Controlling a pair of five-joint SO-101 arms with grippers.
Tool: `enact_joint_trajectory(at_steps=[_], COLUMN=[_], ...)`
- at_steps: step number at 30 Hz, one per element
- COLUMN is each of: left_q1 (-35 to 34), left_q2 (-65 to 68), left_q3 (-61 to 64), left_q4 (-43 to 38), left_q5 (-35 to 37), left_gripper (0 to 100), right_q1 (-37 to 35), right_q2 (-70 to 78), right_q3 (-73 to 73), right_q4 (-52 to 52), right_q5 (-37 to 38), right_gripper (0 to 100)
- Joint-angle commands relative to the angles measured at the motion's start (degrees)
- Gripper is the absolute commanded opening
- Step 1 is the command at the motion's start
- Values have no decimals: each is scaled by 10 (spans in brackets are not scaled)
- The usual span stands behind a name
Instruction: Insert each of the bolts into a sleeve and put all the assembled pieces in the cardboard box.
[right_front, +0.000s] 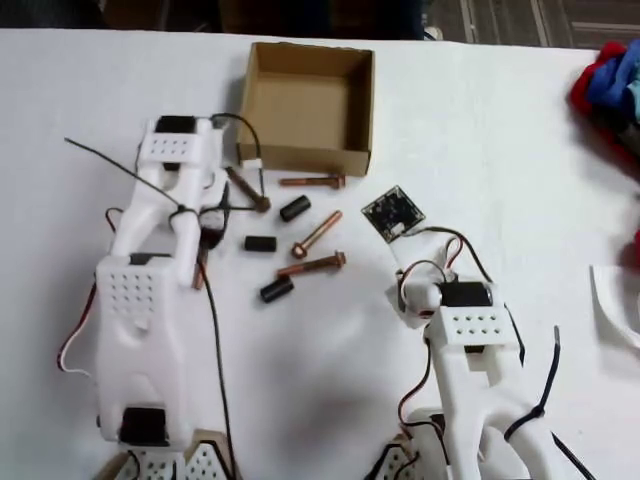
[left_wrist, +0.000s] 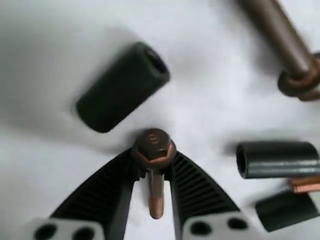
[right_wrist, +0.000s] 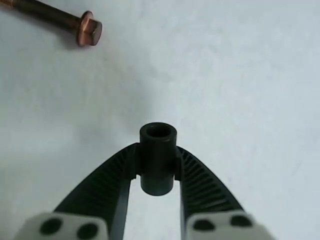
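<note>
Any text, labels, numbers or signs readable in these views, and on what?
None can be read.
Head of the bolt in the left gripper: marks, if any, too blurred.
Circuit board: markings too small.
Box: no print on the walls that show.

At the high view's right edge, a red and blue cloth (right_front: 608, 80) and, lower, a white curved object (right_front: 612, 305) are cut off. The left wrist view's border crops a bolt (left_wrist: 280, 39) and a sleeve (left_wrist: 280, 159). The right wrist view's border crops a second bolt (right_wrist: 60, 20) at its shank.
</note>
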Motion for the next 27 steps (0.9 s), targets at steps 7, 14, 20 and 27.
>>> enact_joint_trajectory(at_steps=[7,14,20,27], left_q1=[41,86,88,96], left_q2=[-60,-287,-600,-919], left_q3=[-57,58,478,820], left_q4=[47,-27,-324,-622], left_q5=[-83,-55,-46,-41], left_gripper=[24,24,24,25], right_q1=[-1,-42,-82,-101], right_q2=[-50,-215,-331,-356], right_q3=[9,90,155,192], right_q4=[1,0,0,-68], right_q5=[-17,-43,-44,-142], right_gripper=[22,22,22,23])
